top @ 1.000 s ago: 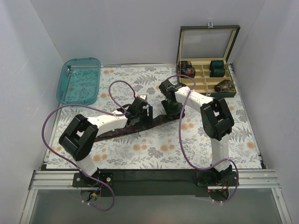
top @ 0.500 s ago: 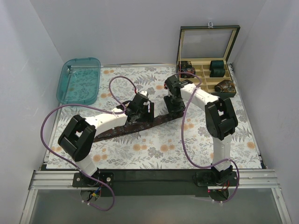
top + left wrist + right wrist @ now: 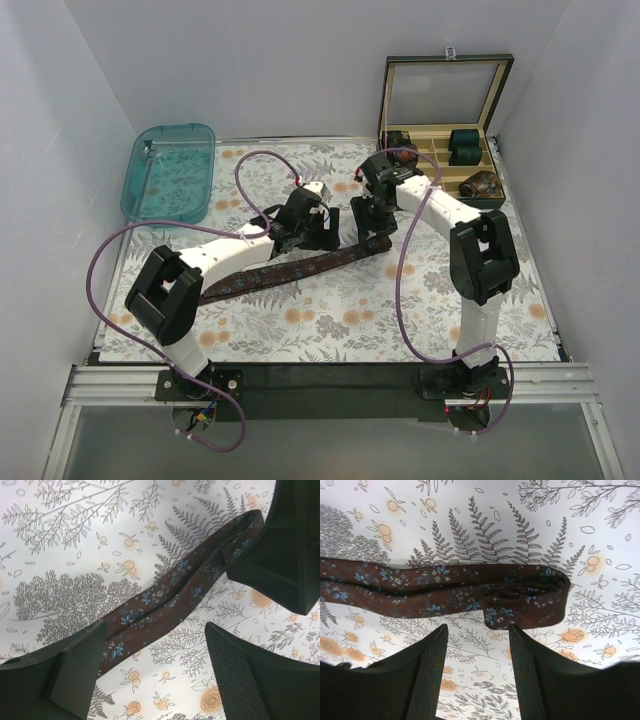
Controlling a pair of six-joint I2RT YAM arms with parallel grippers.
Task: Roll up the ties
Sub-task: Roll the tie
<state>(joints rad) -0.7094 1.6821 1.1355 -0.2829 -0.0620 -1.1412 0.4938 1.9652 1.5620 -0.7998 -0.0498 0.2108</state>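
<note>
The dark brown tie [image 3: 285, 270] with small pale flowers lies flat on the floral cloth, running from lower left up to the right. Its right end is folded back on itself [image 3: 530, 597]. My left gripper [image 3: 325, 232] hovers just behind the tie's middle, open and empty; the left wrist view shows the strip [image 3: 170, 592] passing beyond its fingers. My right gripper [image 3: 372, 228] hangs over the folded end, open and empty, the fold just beyond its fingertips [image 3: 437, 645].
An open wooden box [image 3: 442, 165] with compartments holds teal-green rolls and patterned rolls at the back right. A teal plastic tray [image 3: 170, 170] sits at the back left. White walls close in the sides.
Both grippers have lifted off the tie and moved slightly back. The tie's right end now lies folded over, and the strip is uncovered.
</note>
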